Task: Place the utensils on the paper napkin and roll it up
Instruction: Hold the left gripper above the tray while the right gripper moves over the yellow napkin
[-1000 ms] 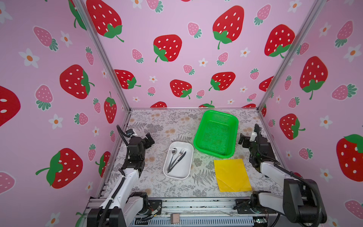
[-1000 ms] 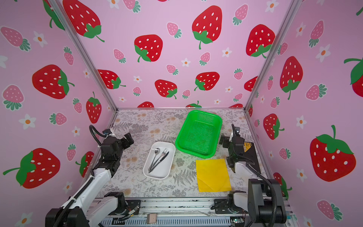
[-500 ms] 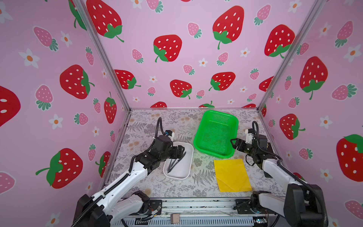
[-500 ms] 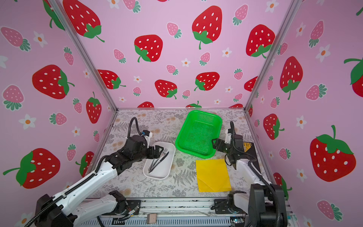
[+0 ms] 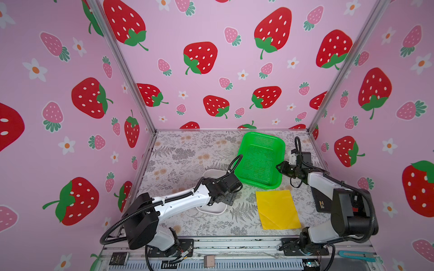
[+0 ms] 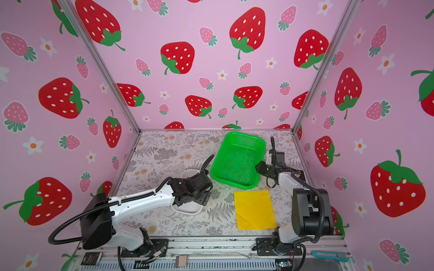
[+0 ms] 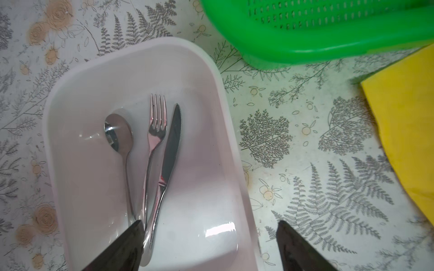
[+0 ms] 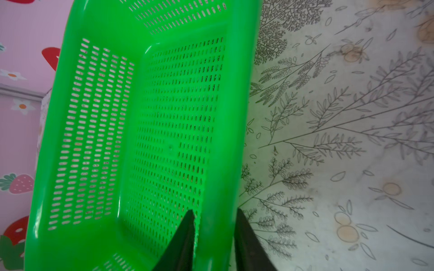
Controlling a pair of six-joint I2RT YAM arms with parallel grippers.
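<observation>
The utensils, a spoon [image 7: 118,138], a fork [image 7: 156,122] and a knife [image 7: 172,145], lie side by side in the white tray [image 7: 225,112], all shiny silver. My left gripper [image 7: 209,223] hangs open over the tray's near end: one finger covers the handle ends, the other is outside the rim over the cloth. In both top views the left gripper [image 5: 226,197] [image 6: 202,197] hides the utensils. The yellow paper napkin [image 5: 277,210] [image 6: 254,210] lies flat at the front right, with nothing on it. My right gripper [image 8: 215,211] [image 5: 280,167] is shut on the side rim of the green basket [image 8: 164,117].
The green mesh basket [image 5: 260,159] [image 6: 237,159] stands empty behind the napkin, its corner close to the tray [image 5: 212,173]. Pink strawberry walls close in on the left, back and right. A blue-handled tool [image 5: 357,254] lies on the front rail at the right.
My left arm has swung in from the left wall to above the tray. My right gripper has moved to the basket's rim and closed on it.
</observation>
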